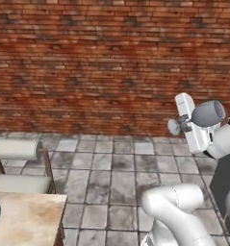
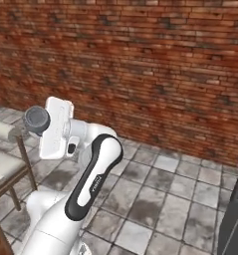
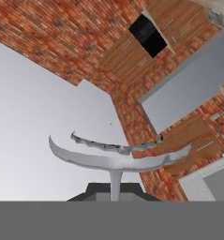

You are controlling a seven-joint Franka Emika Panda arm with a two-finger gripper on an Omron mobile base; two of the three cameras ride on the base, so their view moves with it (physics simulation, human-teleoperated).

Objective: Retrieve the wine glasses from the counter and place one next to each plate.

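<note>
Left base view: grey floor tiles meet red brick wall.

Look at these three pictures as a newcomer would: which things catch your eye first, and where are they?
First comes the red brick wall filling the background above the grey tiled floor. Next, the white arm rises in the foreground, its claw shut on a grey wine glass held on its side. At the lower left of the left base view stand a cushioned chair and the corner of a marbled top.
</note>
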